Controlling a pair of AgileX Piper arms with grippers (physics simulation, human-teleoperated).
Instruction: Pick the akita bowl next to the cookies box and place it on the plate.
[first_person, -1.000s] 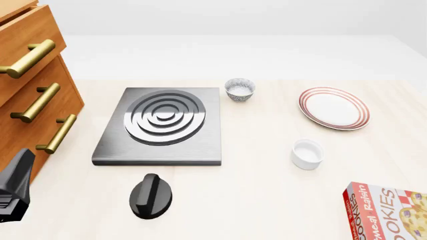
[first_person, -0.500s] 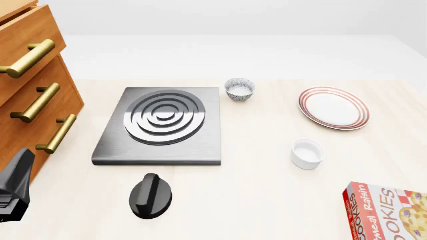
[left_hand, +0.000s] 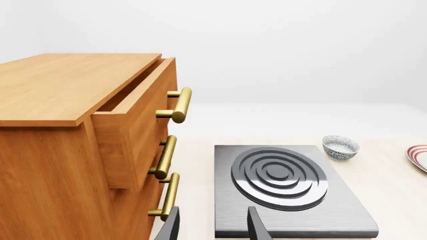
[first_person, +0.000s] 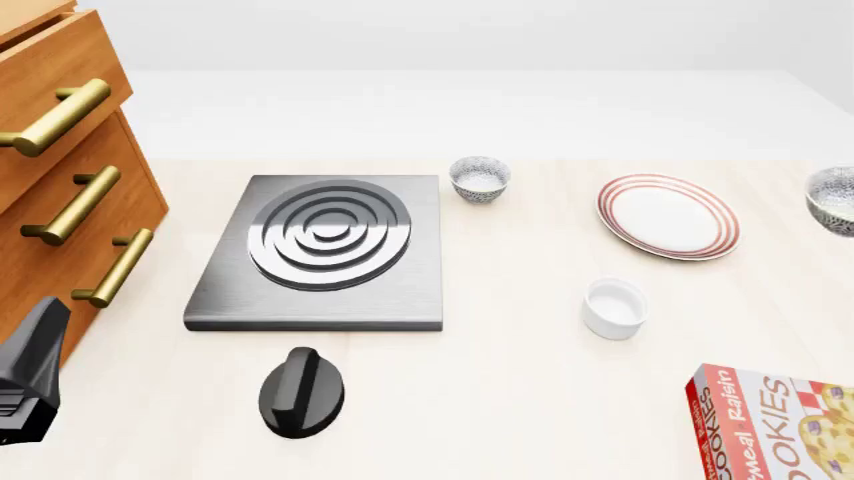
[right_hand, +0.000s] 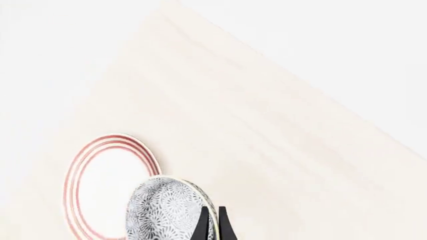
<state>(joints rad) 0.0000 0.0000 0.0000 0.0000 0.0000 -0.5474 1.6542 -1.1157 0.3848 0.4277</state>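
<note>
The small grey-and-white speckled akita bowl (right_hand: 170, 210) hangs by its rim, pinched in the right gripper (right_hand: 212, 225), beside the red-ringed white plate (right_hand: 107, 182). It looks lifted, though height is unclear. Best to centre it over the plate before lowering and releasing. The left gripper (left_hand: 212, 225) is parted, empty.

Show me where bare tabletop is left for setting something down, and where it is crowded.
Free: the strip between the stove plate and the white cup; the near tabletop between the black knob and the cookies box; the plate itself is bare. Crowded: the left edge by the drawer cabinet.
</note>
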